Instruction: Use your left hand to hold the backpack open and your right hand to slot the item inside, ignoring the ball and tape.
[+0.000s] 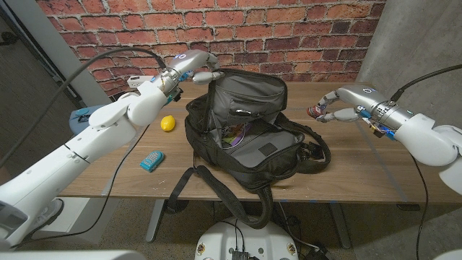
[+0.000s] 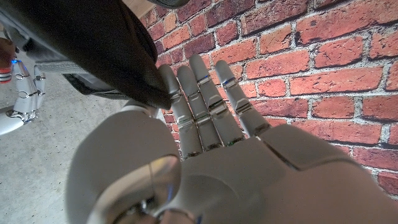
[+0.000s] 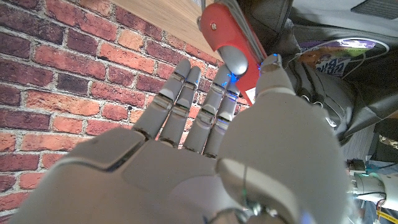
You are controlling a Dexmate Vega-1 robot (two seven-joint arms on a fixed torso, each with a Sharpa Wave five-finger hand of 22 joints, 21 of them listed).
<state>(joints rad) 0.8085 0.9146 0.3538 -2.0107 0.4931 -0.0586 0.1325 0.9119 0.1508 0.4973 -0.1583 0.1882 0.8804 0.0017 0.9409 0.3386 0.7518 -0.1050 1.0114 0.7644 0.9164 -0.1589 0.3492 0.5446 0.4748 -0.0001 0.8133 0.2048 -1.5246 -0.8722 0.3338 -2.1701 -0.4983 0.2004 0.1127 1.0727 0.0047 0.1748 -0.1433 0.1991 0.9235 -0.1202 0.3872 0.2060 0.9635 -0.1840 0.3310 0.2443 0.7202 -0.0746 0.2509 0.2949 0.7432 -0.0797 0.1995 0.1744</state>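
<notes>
The black backpack (image 1: pixel 249 137) stands open at mid-table, its flap lifted toward the brick wall. My left hand (image 1: pixel 193 70) pinches the flap's top edge; the dark fabric (image 2: pixel 93 43) sits between its thumb and fingers (image 2: pixel 199 102). My right hand (image 1: pixel 338 107) hovers over the table to the right of the bag and holds a small red item (image 1: pixel 315 110). That red item (image 3: pixel 229 32) is a flat piece gripped between thumb and fingers, close to the backpack (image 3: pixel 323 81). Something purple and colourful (image 1: pixel 235 133) lies inside the bag.
A yellow ball (image 1: pixel 167 123) lies left of the backpack under my left forearm. A blue tape lies nearer the front left edge. The bag's straps (image 1: pixel 216 191) hang over the table's front edge. The brick wall (image 1: pixel 289 36) stands behind the table.
</notes>
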